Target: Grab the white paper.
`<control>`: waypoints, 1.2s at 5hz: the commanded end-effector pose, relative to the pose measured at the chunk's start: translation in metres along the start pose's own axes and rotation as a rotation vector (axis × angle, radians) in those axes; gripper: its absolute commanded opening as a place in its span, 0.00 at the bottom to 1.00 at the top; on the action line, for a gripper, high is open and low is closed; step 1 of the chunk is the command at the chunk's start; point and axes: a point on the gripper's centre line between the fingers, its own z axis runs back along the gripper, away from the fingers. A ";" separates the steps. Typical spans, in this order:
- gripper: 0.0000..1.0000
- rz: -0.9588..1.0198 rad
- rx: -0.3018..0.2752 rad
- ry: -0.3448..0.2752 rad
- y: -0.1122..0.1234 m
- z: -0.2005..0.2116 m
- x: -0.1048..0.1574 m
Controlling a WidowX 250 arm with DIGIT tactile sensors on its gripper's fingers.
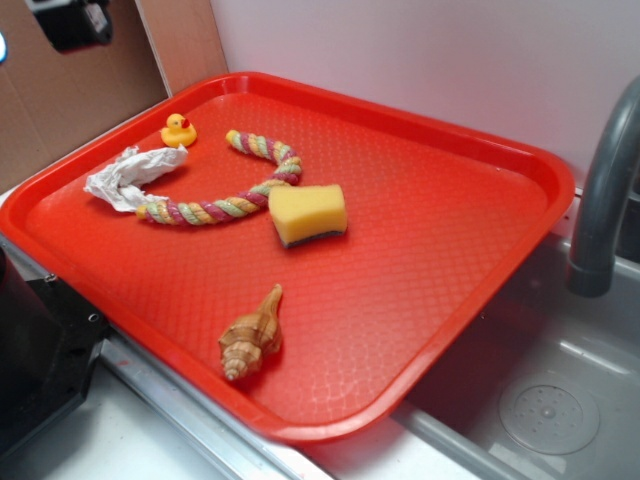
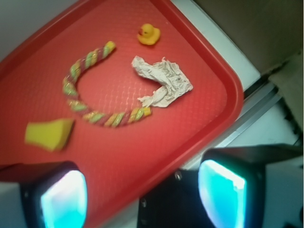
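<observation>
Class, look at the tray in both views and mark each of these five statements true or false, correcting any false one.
1. The white paper lies next to the rubber duck. True.
2. The yellow sponge sits on top of the white paper. False: the sponge lies apart from it, near the tray's middle, beyond the rope.
3. The end effector is holding the white paper. False: its fingers are spread with nothing between them, away from the paper.
4. One end of the coloured rope lies beside the white paper. True.
5. The seashell rests outside the red tray. False: it lies on the tray, near its front edge.
</observation>
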 end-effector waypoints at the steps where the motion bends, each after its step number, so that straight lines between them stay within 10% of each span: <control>1: 1.00 0.240 0.062 -0.073 0.021 -0.048 0.032; 5: 1.00 0.393 0.181 -0.113 0.030 -0.146 0.066; 6: 0.84 0.438 0.168 -0.094 0.036 -0.150 0.067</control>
